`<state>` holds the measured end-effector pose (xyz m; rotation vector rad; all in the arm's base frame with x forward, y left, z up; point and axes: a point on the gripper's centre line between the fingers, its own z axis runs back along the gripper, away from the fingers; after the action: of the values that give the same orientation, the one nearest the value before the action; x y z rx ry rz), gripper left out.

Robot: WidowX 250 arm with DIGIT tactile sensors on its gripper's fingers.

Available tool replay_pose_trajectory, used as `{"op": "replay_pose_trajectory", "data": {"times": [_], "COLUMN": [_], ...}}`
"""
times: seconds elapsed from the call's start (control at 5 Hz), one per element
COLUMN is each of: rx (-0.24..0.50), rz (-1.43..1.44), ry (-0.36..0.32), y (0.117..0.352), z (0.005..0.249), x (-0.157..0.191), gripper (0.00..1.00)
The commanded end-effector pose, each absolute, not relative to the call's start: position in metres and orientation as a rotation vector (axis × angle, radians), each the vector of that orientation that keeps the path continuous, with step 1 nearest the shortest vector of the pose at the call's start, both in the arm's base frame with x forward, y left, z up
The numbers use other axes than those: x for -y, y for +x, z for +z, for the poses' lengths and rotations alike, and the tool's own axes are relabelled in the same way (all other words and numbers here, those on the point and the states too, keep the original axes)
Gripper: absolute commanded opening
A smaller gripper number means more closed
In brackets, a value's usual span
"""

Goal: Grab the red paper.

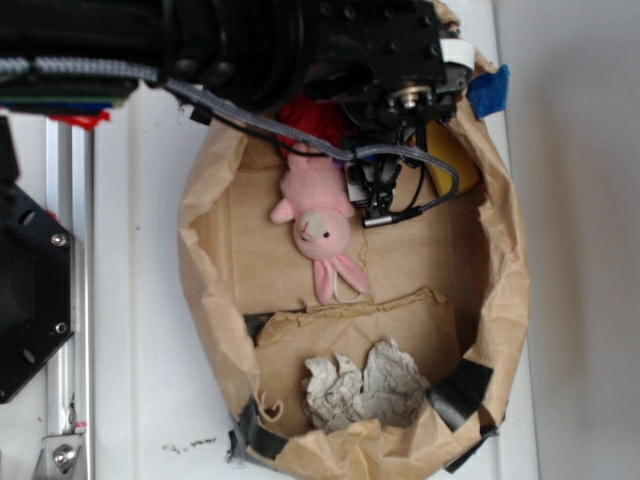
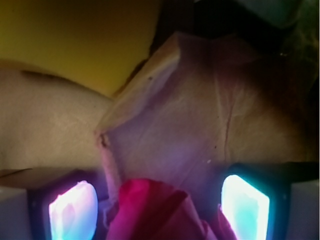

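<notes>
Arm reaching into a paper-lined bin — red paper sitting between the open fingers.

The brown paper bin (image 1: 215, 240) is lying on the white table (image 1: 140, 330), holding the pink bunny (image 1: 320, 225), grey-white paper balls (image 1: 365, 385) and a yellow object (image 1: 450, 160). The gripper (image 2: 159, 207) is hanging at the bin's far end, spread apart, gripping nothing. The red paper (image 2: 150, 210) is lying between its glowing pads (image 2: 72, 210) — contact is not discernible.

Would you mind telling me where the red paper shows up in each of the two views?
Exterior: the red paper sits at top centre, partly hidden under the arm, just above the pink bunny.
Wrist: it fills the bottom centre, between the glowing pads.
Shared landmark: the brown paper lining.
</notes>
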<state>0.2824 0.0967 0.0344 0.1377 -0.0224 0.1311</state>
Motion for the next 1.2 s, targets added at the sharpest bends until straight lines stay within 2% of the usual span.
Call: {"op": "replay_pose_trajectory", "data": {"times": [0.0,0.6,0.8,1.0], "rx": [0.08,0.092,0.1,0.136], "rz": [0.183,0.205,0.226,0.262], "ry": [0.144,0.132,0.117,0.072], "y": [0.292,0.295,0.296,0.293], "z": [0.06,0.064,0.071,0.095], "x": [-0.12,-0.122,-0.119,-0.105], "gripper": [0.0,0.0,0.0,0.0]}}
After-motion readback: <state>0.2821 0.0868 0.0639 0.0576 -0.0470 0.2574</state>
